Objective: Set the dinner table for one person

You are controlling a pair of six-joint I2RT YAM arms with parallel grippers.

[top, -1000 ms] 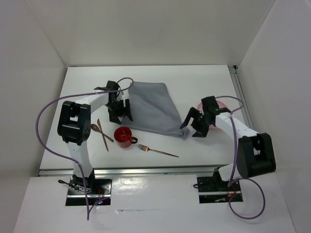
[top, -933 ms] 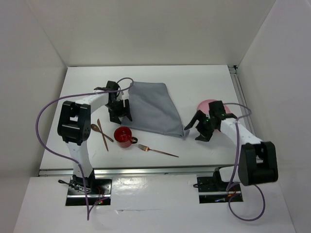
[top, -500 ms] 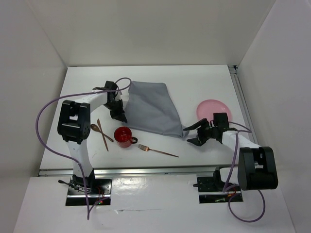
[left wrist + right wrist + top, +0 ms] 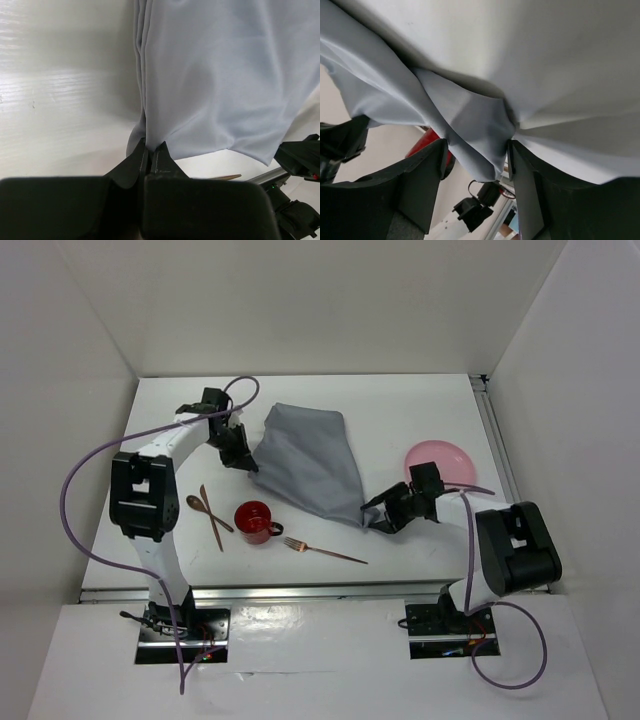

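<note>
White dinner table [image 4: 410, 405] is lying under everything. Left gripper [image 4: 150, 146] is pinching the left edge of the grey cloth [image 4: 305, 460], jaws clamped on it. Right gripper [image 4: 476, 150] is sitting with fingers spread apart, the cloth's near-right corner bunching between them.

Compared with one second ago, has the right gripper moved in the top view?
Yes. The right gripper moved toward the near edge of the dinner table and slightly left, off the pink plate it partly covered, to the near corner of the grey cloth.
</note>
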